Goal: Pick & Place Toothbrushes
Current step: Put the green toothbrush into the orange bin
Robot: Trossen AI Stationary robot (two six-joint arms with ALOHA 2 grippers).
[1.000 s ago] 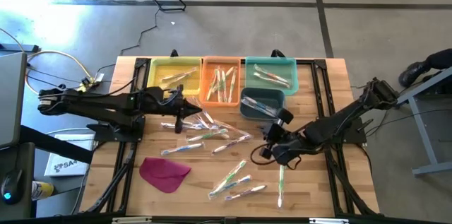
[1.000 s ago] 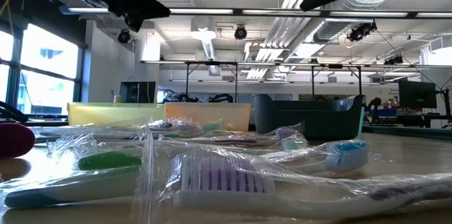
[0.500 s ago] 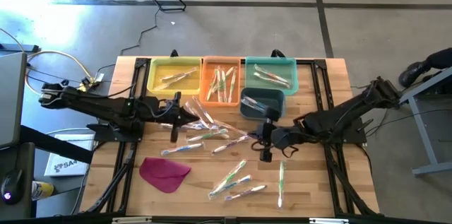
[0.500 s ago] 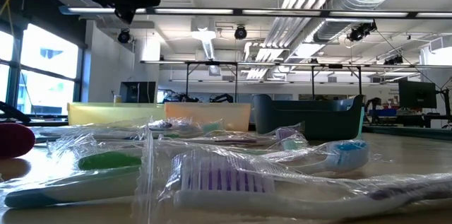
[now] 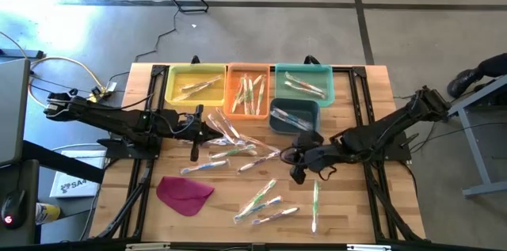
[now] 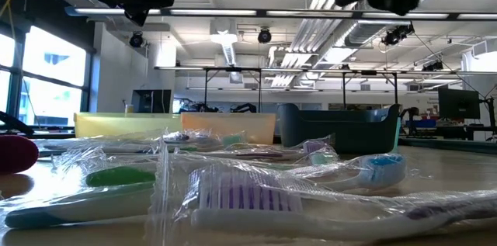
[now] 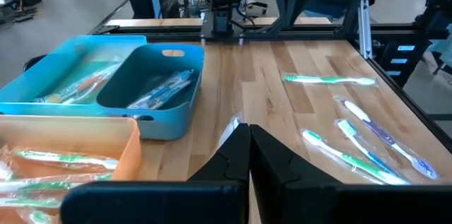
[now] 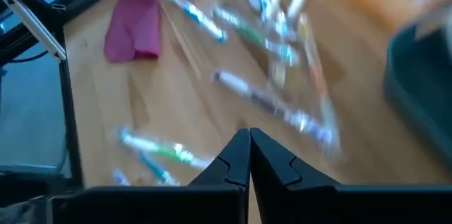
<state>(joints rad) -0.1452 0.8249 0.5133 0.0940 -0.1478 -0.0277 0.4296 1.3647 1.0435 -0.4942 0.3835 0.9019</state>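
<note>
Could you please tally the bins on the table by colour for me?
Yellow bin: 1
Orange bin: 1
Teal bin: 1
Dark blue bin: 1
Total: 4 bins

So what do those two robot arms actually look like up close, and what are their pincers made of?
Both arms are dark, nearly black, built of slim jointed segments. The left arm has loose cables trailing near its base. Each ends in a two-finger gripper: the left gripper and right gripper show matte black, wedge-shaped fingers tapering to a point. No markings are readable.
</note>
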